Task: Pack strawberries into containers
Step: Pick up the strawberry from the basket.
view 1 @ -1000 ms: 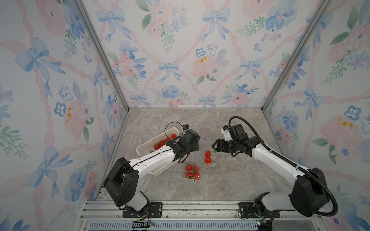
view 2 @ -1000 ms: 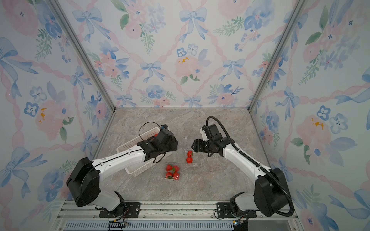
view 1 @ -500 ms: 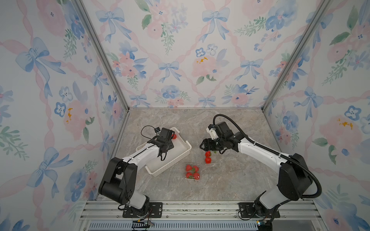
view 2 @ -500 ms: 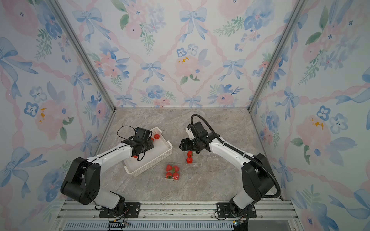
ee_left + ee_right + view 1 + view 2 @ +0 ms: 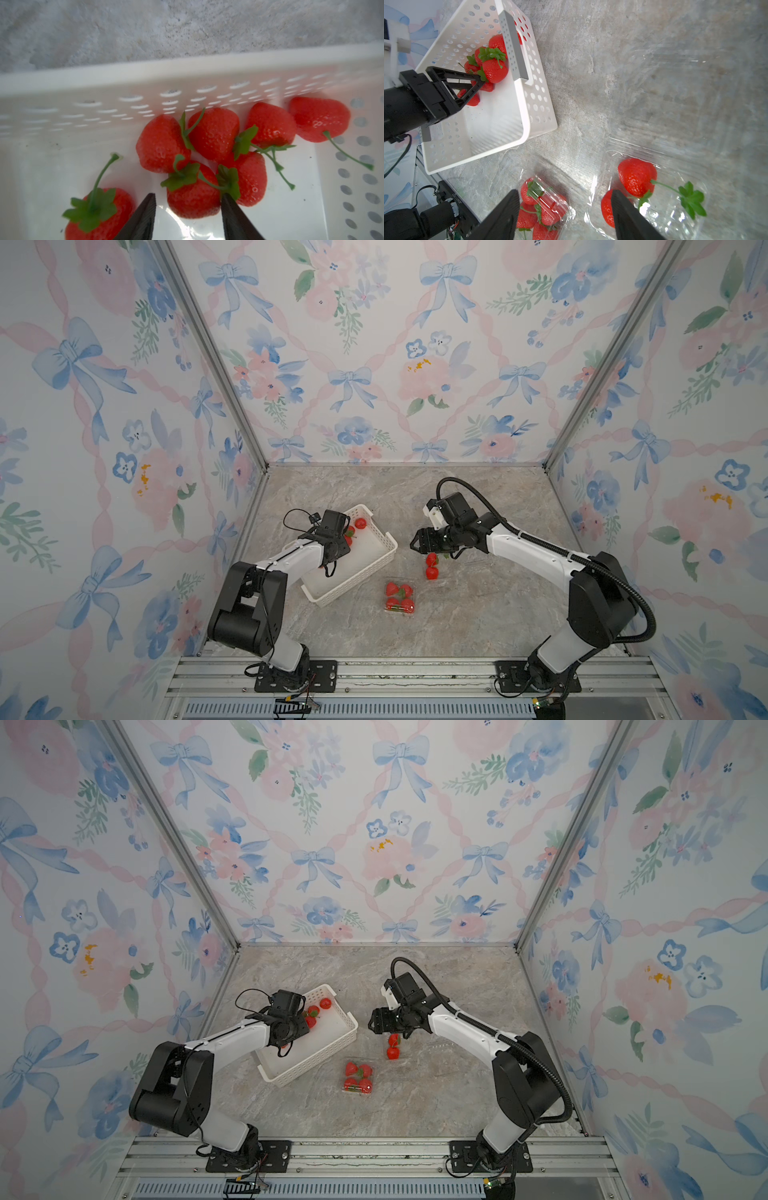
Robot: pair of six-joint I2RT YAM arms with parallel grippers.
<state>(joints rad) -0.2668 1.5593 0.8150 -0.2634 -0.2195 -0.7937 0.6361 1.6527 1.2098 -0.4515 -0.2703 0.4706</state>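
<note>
— Left wrist view: what sits between the fingers (image 5: 145, 218)?

— One berry (image 5: 193, 203), lying in the basket (image 5: 145, 70). The left end effector (image 5: 188, 196) is spread and straddles it. One finger grazes a neighbour's leafy cap and the other stands just clear, so nothing is clamped yet.

— How does it lie?

— Cap toward the pile, tip toward the wrist. Its long axis runs along the fingers, so the jaws would close across its short width. I'd call that a fair line for a pinch.

— Any neighbours?

— Six more berries (image 5: 214, 133). Most crowd the perforated wall and one presses against its side. Thin stems cross near its cap, so a lift might drag another along.

— How does it look?

— Glossy red and seeded, with a green cap and a curled stem.

— Where is all this in a top view?

— The basket is at 10 o'clock from the full punnet (image 5: 399, 597), with the fruit bunched at its 12 o'clock end. The half-filled punnet (image 5: 432, 566) holds two and lies on the surface (image 5: 478, 614), at about 4 o'clock from the left end effector.

— And the other arm?

— The right end effector (image 5: 417, 541) is spread wide and empty. It hovers with the half-filled punnet just at its 5 o'clock, well apart from the basket. The left arm is plainly the nearer to the berry.
</note>
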